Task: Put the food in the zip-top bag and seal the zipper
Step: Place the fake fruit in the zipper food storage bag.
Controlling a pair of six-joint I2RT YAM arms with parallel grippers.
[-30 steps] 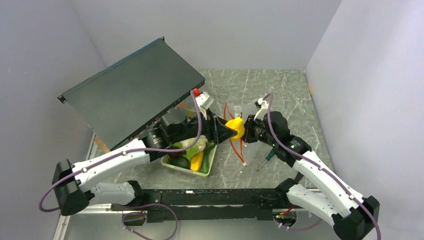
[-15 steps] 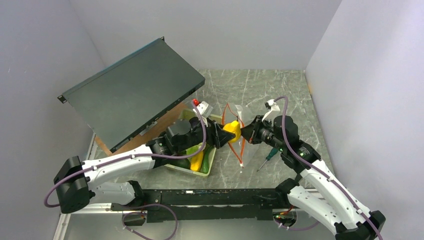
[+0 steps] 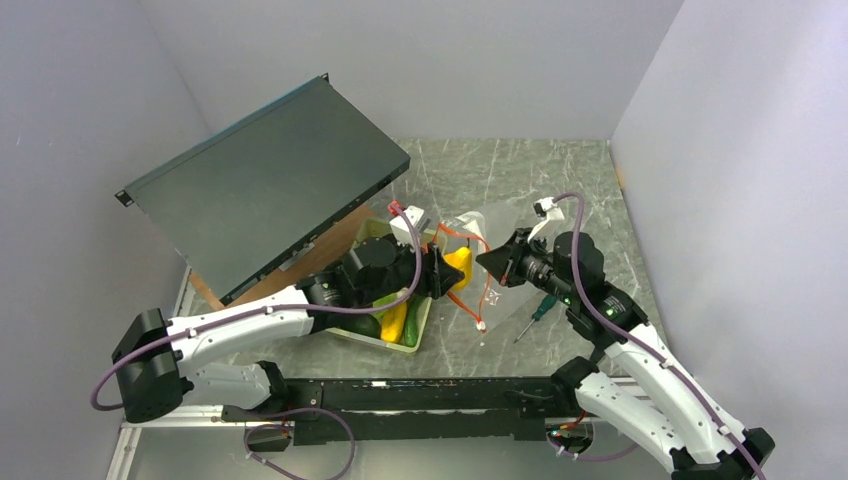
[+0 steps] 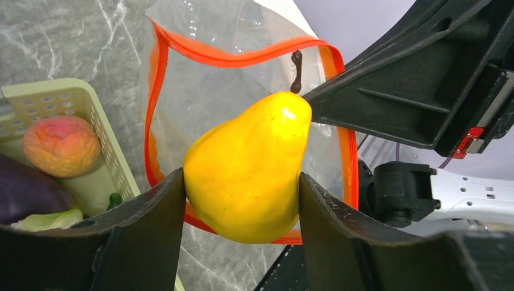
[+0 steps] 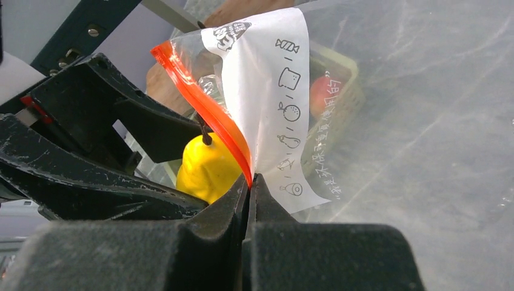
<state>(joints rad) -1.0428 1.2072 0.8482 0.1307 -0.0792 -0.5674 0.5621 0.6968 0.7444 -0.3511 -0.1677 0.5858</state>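
Two end effectors meet over the gray counter (image 3: 560, 180). The left end effector (image 4: 239, 177) squeezes a yellow pear (image 4: 248, 163) between its two black fingers (image 4: 151, 224), one on each side of the fruit. The pear has a small brown stem that points up.

The right end effector (image 5: 250, 179) is pinched tight on the top edge of the zip-top bag (image 4: 212, 91), right at the orange-red zipper (image 4: 242, 56). It holds the clear bag up off the counter. The zipper is undone and makes a wide loop, so the mouth of the bag is open. The pear sits right at this open mouth, with the loop showing all around it in the left wrist view. I cannot tell if the pear is past the rim. A white label (image 5: 273, 91) with little food drawings is on the bag, just by the pinched spot.

A pale green tray (image 4: 60, 97) lies beside the bag, under the left arm. A peach (image 4: 60, 145), a dark purple piece (image 4: 24, 194) and a light green piece (image 4: 42, 219) are in it. A green-handled screwdriver (image 3: 532, 315) lies on the counter near the right arm. A big dark panel (image 3: 260, 180) leans at the back left.
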